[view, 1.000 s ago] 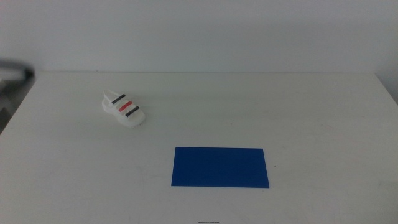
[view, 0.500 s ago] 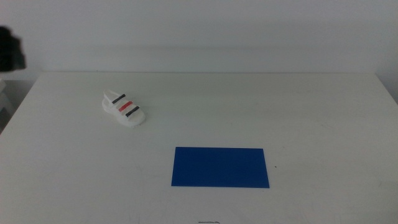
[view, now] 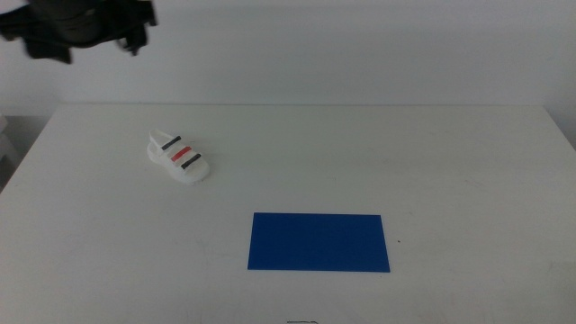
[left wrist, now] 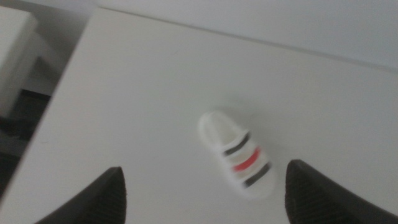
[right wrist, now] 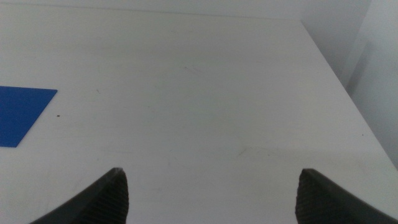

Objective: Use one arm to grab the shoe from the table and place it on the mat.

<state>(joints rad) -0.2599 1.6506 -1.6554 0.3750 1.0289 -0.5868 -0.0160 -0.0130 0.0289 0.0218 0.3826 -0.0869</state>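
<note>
The white shoe (view: 178, 157) with two dark straps and one red lies on the white table (view: 405, 153) at the left. The blue mat (view: 319, 241) lies flat near the front middle, apart from the shoe. My left arm (view: 85, 25) hangs high above the table's far left corner. The left gripper (left wrist: 202, 190) is open, well above the shoe (left wrist: 239, 154), which shows between its jaws. My right gripper (right wrist: 211, 186) is open and empty over the table's right part; a corner of the mat (right wrist: 22, 112) shows in its view.
The table's left edge (left wrist: 59, 99) drops off to a dark floor and a white piece of furniture (left wrist: 15, 56). The table's right edge (right wrist: 339, 81) shows in the right wrist view. A pale wall stands behind the table.
My left arm has swung in from the far left edge to above the table's far left corner. The shoe and the mat have not moved.
</note>
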